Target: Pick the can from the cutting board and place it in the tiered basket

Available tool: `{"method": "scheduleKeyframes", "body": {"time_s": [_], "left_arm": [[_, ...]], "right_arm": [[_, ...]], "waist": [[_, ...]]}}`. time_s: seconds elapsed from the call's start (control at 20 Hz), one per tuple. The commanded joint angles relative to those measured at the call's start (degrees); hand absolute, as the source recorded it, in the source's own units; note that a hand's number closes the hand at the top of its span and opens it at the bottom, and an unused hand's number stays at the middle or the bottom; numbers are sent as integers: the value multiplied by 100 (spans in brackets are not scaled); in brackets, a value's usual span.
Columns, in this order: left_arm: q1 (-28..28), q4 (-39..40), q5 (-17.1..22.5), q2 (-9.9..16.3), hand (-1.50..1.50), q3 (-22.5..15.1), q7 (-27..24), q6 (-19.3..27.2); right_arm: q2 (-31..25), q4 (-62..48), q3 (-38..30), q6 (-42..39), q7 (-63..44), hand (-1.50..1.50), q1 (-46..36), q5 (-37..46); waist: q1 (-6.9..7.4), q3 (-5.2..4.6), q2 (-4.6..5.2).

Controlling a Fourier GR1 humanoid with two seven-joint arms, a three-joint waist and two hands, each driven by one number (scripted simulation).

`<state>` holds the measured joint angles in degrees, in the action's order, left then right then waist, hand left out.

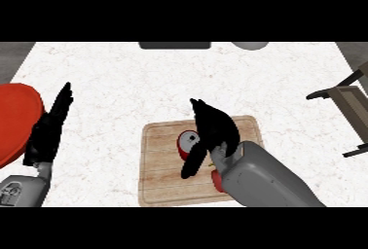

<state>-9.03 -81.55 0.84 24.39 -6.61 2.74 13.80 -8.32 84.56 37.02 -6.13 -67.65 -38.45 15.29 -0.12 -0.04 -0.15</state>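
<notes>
Can (188, 143): red, silver top facing up, on the wooden cutting board (161, 180), near-centre of the counter (144, 82). It sits just left of your right hand and is partly hidden by the thumb.

Right hand (215, 129): over the board, fingers straight and pointing to the far side, thumb hanging down toward you across the can's right edge. Nothing is held yet; the fingers have not curled round the can.

Left hand (49, 131): resting open at the left, fingers up, beside a red plate (14, 121).

Tiered basket (348, 104): dark frame at the right edge, well apart from the board.

Step in hand, as judged: the grasp. Bring your palm against the can's right side, keep the thumb on the near side, and let the fingers wrap the far side before you lift. Close only once the can sits between thumb and fingers; a push from the palm alone could tip it or slide it left off the board.
</notes>
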Motion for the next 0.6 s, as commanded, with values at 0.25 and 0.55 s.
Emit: {"method": "scheduleKeyframes", "body": {"time_s": [0.25, 0.55], "left_arm": [[-63, 69, -203, -220, 0, 5, 54, 71], [-177, 96, -278, -207, 0, 109, 121, -50]], "right_arm": [[552, -157, 311, 143, -1006, -150, 483, 606], [810, -715, -132, -187, -710, -150, 209, 554]], "waist": [[-6, 2, 5], [21, 2, 21]]}}
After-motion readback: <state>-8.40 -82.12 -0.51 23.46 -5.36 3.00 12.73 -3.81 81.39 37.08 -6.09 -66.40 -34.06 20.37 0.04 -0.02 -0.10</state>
